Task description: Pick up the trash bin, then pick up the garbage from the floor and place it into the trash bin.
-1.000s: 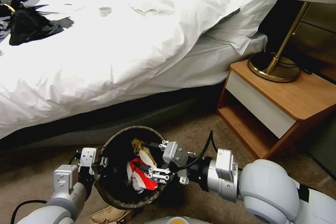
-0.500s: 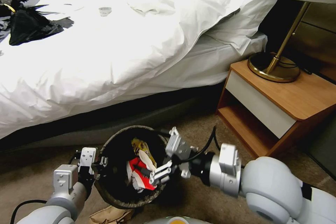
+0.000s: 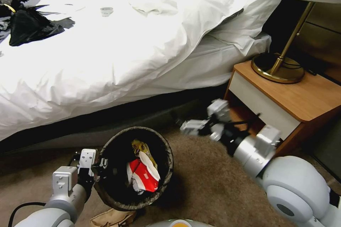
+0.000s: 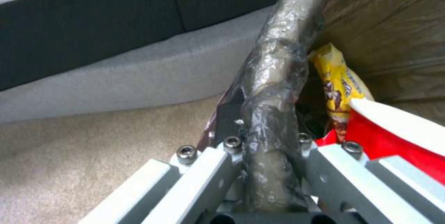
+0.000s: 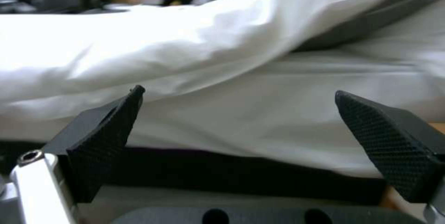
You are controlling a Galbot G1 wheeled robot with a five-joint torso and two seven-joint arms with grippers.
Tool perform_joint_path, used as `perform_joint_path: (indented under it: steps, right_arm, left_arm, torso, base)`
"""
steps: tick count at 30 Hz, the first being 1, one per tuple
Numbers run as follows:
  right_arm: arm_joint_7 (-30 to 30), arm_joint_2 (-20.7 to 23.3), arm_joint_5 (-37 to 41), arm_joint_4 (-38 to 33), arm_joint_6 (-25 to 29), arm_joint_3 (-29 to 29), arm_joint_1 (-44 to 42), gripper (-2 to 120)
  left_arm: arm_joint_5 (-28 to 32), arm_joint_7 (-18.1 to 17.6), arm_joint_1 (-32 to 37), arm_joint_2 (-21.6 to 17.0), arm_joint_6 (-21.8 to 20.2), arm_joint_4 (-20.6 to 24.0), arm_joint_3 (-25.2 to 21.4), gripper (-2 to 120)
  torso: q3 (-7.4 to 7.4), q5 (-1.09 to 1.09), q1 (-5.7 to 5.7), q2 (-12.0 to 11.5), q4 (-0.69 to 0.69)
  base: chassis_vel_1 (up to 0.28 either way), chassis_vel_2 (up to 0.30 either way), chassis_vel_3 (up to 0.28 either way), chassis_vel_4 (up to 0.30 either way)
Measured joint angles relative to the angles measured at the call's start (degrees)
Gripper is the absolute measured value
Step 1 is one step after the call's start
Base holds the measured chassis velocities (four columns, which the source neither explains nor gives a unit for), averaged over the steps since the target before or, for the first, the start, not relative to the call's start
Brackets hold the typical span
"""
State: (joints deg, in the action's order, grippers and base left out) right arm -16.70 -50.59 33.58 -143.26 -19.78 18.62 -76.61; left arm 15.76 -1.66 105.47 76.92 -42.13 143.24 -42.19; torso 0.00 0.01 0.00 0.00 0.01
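Now L hand (image 4: 259,168) clenched on trash bin (image 3: 106,198) rim; R hand (image 5: 241,140) wide apart, holding nothing, near bed (image 3: 142,42).

Bed linen (image 3: 117,42): brightly, evenly lit; near glare
Under-bed gap: deeply shadowed
Right gripper (image 3: 193,126): smeared by motion blur
Right wrist view: background softened throughout

Dark brown liner on the bin (image 3: 106,191); red-white wrapper (image 3: 144,177) and yellow wrapper (image 3: 140,148) inside; white bed (image 3: 106,60); beige carpet (image 3: 209,184).
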Motion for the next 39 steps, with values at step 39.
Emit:
perform_joint_path:
  steps: [39]
  right_arm:
    - [5.5,-16.1,-26.7,6.3,17.2,9.9,-22.9,100]
  left_arm:
    - [0.1,0.1,1.0,1.8,0.0,0.0,-0.5,1]
  torso:
    - [0.00,-0.02,0.00,0.0,-0.02]
  base:
    - [0.000,0.000,0.000,0.000]
